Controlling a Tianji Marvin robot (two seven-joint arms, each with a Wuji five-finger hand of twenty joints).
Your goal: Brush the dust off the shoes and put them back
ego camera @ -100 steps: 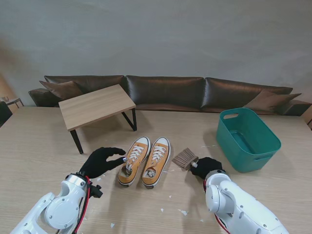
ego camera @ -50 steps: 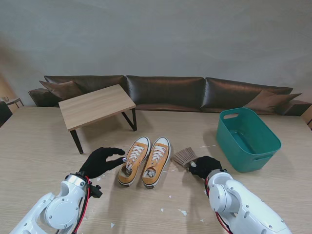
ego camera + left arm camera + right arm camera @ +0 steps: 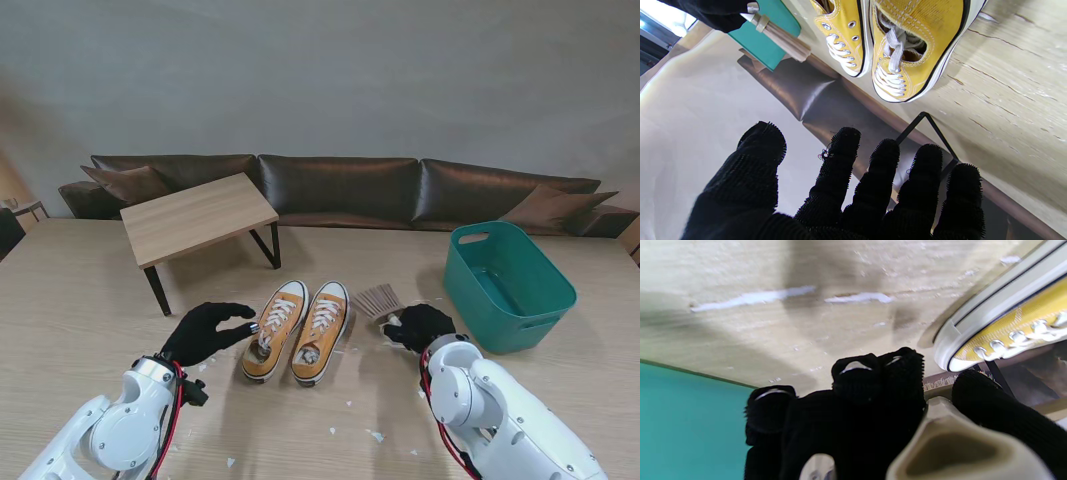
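Two yellow canvas shoes with white laces stand side by side mid-table, the left shoe (image 3: 272,330) and the right shoe (image 3: 322,332), toes pointing away from me. My left hand (image 3: 205,332) hovers just left of the left shoe, fingers (image 3: 846,156) spread, holding nothing. My right hand (image 3: 420,326) is shut on the handle (image 3: 950,443) of a small brush (image 3: 379,299), whose tan bristles stick out toward the right shoe's toe (image 3: 977,340). In the left wrist view both shoes (image 3: 907,50) and the brush (image 3: 783,36) show beyond my fingers.
A teal plastic bin (image 3: 510,285) stands at the right, close to my right hand. A low wooden side table (image 3: 195,215) with black legs sits at the back left, a dark sofa (image 3: 340,190) behind. White scraps (image 3: 375,435) lie scattered nearer to me.
My right hand has lifted the brush a little way up off the table. The left hand and both shoes have stayed put.
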